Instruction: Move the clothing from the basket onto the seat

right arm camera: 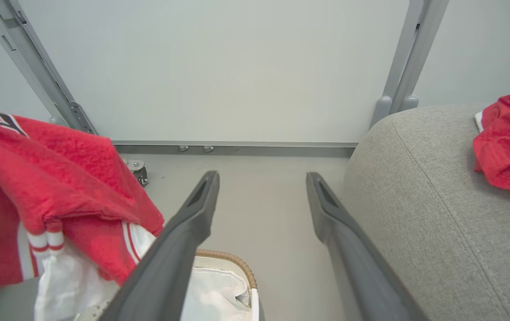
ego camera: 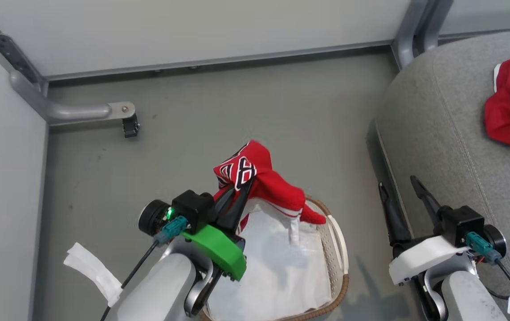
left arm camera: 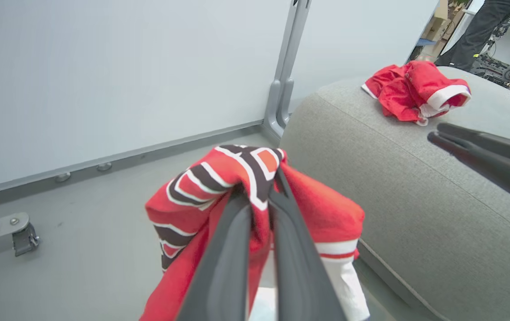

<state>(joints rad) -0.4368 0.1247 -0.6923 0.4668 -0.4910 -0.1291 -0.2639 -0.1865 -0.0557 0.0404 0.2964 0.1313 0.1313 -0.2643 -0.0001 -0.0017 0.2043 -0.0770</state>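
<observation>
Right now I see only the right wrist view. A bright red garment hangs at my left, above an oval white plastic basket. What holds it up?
Observer: The left gripper is shut on the bright red garment. It pinches a fold by the white-and-black lettering.
Operator: Is more red clothing lying in the basket?
Observer: In the head view the inside of the oval white plastic basket shows a white liner. The pale left forearm covers its near corner.
Operator: Is anybody near the seat?
Observer: Yes. The left wrist view shows a person's legs in dark trousers, beyond the large grey fabric seat.
</observation>
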